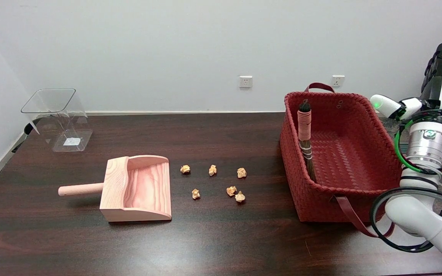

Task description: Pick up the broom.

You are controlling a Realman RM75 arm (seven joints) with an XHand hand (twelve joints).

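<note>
The small broom (pixel 305 130) stands in the red woven basket (pixel 359 203), leaning on its left inner wall. Its handle is wrapped in pink cord and points up, and the dark bristles go down toward the basket floor. My right hand (pixel 439 76) is raised at the picture's right edge, beyond the basket's right rim and well away from the broom. It is seen edge-on with fingers stretched upward and holds nothing. The white right arm (pixel 416 214) bends in from the lower right.
A wooden dustpan (pixel 136 189) lies at centre left, handle pointing left. Several crumpled paper bits (pixel 212 170) are scattered between it and the basket. A clear plastic bin (pixel 58 119) stands at the back left. The basket's strap (pixel 349 216) hangs over its front.
</note>
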